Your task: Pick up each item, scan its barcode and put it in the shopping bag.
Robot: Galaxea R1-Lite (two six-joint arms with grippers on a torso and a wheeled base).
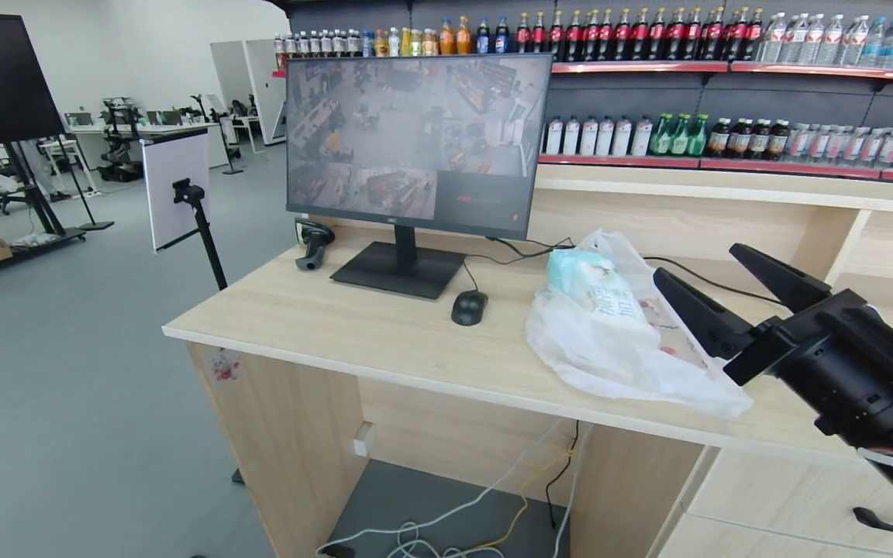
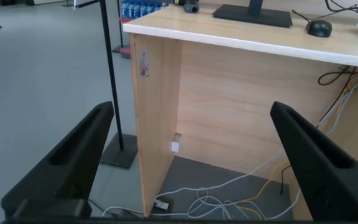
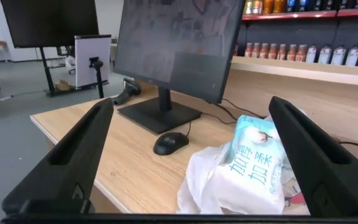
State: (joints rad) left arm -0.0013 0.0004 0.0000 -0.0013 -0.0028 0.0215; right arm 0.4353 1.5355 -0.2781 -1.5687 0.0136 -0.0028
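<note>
Finding 1 pack [image 1: 582, 279] lying inside the bag [image 1: 617, 364] on the counter [image 1: 384, 341] by the mouse [image 1: 469, 307], hovering the right gripper [image 1: 696, 263] spread wide and empty just beside it, hanging the left gripper [image 2: 191, 109] equally agape low down, probably best avoiding snagging loose plastic.

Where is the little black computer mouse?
In the head view the small black computer mouse sits on the light wooden counter, right of the black monitor stand and left of the white plastic shopping bag.

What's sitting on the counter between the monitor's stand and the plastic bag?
A black computer mouse, touching neither. The head view shows it between the monitor stand and the shopping bag.
</note>
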